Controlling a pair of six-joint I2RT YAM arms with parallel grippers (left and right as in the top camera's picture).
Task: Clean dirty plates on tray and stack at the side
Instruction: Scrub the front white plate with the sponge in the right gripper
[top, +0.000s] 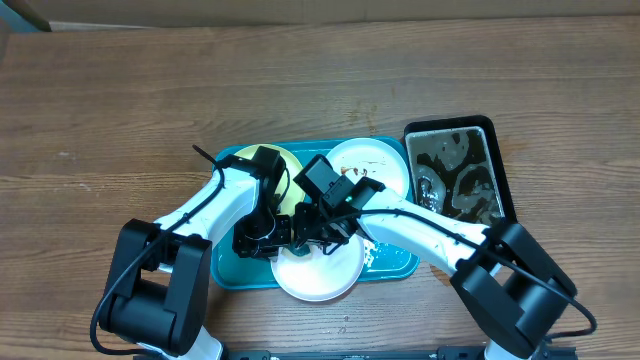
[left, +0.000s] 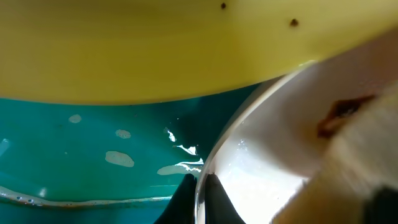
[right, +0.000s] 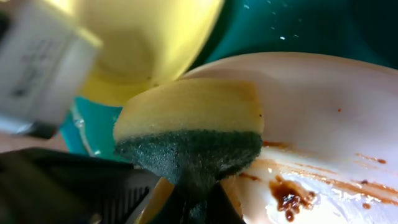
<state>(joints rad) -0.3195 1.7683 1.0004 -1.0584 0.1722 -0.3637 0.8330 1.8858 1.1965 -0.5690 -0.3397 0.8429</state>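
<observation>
- If the yellow sponge with the green scratchy side (right: 189, 134) pushes too hard, the round white plate with brown smears (right: 323, 124) could slip out of the left gripper (left: 198, 198). That gripper only pinches the plate's thin rim.
- From above, this smeared plate sits at the bottom middle of the picture. It pokes out over the front edge of the big teal plastic tray (top: 228, 270). A strong shove could tip it onto the brown wooden table (top: 100, 100).
- The pale yellow round plate (left: 155, 50) lies just up and left of the smeared plate. Both arms are crowded in there, so one could knock it or bump the other arm.
- The brown muck looks wet, so it might spread wider and not come off.
- The left arm comes in from the lower left and bends toward the middle of the tray. Its jaws are closed on the smeared plate's rim, one finger on each side.
- The right arm comes in from the lower right and reaches across to the same spot. The right gripper (right: 193, 202) is clenched on the sponge's green part, by the plate's left edge. I cannot tell if the sponge touches the plate.
- A second round white plate (top: 368, 165) rests at the tray's upper right, next to the narrow black tray of water (top: 450, 124). No plate is stacked at the side yet.
</observation>
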